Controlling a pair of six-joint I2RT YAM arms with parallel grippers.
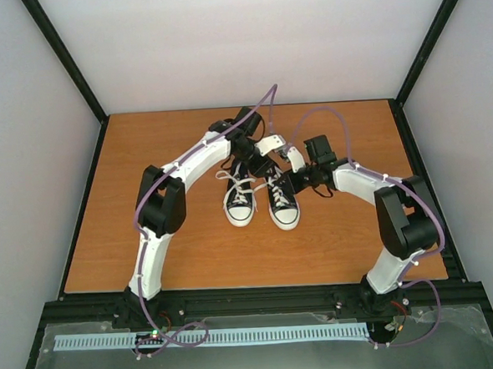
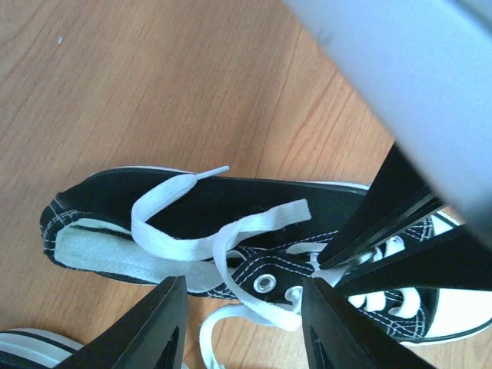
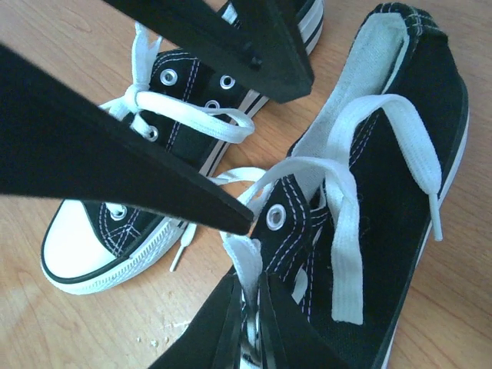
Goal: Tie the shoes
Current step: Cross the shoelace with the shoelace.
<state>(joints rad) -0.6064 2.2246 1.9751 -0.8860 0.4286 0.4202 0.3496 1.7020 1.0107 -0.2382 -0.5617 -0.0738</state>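
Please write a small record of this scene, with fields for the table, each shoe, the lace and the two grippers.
surface: wooden table
right shoe: black sneaker with a white toe cap, untied, loose ends lying over its side
left shoe: same kind, close beside it, laces seem knotted
toes: both point toward the arm bases
right gripper: shut on the lace of the right shoe
left gripper: open above the right shoe, holding nothing
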